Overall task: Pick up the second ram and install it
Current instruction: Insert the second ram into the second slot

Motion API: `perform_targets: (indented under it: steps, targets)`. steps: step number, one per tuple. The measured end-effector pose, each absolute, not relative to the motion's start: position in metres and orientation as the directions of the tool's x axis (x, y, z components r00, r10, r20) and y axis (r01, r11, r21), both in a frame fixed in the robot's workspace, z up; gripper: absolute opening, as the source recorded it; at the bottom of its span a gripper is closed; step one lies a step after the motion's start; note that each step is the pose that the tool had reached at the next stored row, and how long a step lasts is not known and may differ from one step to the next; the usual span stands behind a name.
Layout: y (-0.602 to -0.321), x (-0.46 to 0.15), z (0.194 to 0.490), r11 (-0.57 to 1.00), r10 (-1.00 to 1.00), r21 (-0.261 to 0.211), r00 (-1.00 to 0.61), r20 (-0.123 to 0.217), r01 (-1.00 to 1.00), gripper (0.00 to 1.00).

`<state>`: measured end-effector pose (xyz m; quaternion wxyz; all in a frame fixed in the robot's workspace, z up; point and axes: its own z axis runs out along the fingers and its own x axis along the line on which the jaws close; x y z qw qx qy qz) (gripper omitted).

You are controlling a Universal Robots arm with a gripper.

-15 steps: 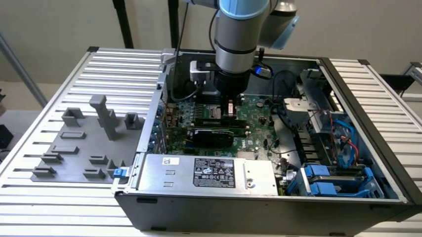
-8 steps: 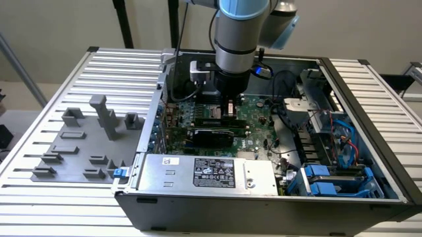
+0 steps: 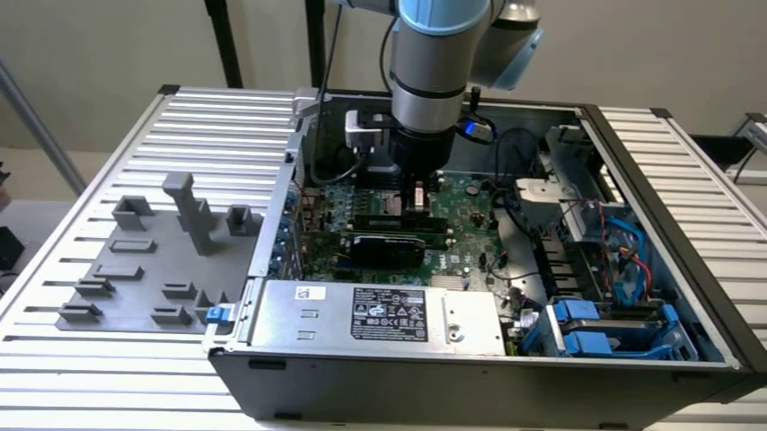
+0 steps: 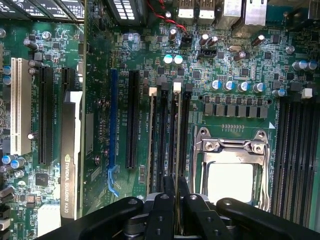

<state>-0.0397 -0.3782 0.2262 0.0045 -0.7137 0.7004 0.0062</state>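
My gripper [image 4: 176, 187] is down inside the open computer case [image 3: 671, 224], over the motherboard [image 4: 125, 60]. Its two black fingers [image 4: 169, 195] are shut on the second ram [image 4: 176, 130], seen edge-on as a thin pale strip. The strip runs along one of the black memory slots [image 4: 162, 135] beside the CPU socket [image 4: 230, 170]. How deep it sits in the slot I cannot tell. Another thin strip [image 4: 151, 135] stands in the slot two places over. In the exterior view the gripper [image 3: 415, 199] hangs straight down from the arm [image 3: 437, 72] above the board's middle.
A black graphics card [image 4: 71, 160] stands in a slot beside the memory slots. The power supply [image 3: 372, 314] fills the case front, and blue drive bays [image 3: 605, 328] with cables sit at the exterior view's right. Grey fixture blocks [image 3: 156, 260] rest on the ribbed table.
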Motion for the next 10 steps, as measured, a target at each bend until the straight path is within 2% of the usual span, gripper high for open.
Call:
perform_targets:
  steps: [10]
  targets:
    - [-0.3782,-0.0397,0.2256,-0.019,-1.000,0.002,0.019,-0.019,-1.000,0.14]
